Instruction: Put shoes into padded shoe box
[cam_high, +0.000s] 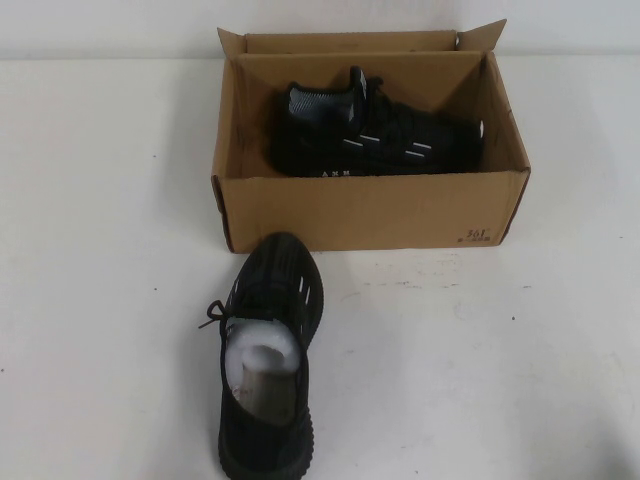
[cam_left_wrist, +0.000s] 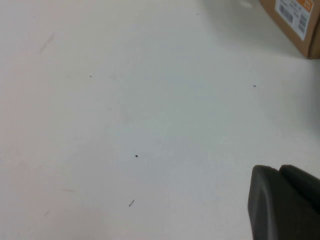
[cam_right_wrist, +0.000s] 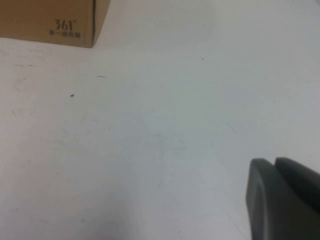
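Shoe (cam_high: 268, 340) before box (cam_high: 370, 212); left gripper (cam_left_wrist: 285, 205), right gripper (cam_right_wrist: 282, 200) over open table (cam_high: 500, 350), spread unclear.

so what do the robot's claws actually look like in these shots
Very little of them shows. In the left wrist view, the left claw is only a dark grey, matte, rounded block at the picture's corner, with a seam splitting it into two parts. The right claw looks the same in the right wrist view. No cables, markings or arm links are visible, and neither arm appears in the high view.
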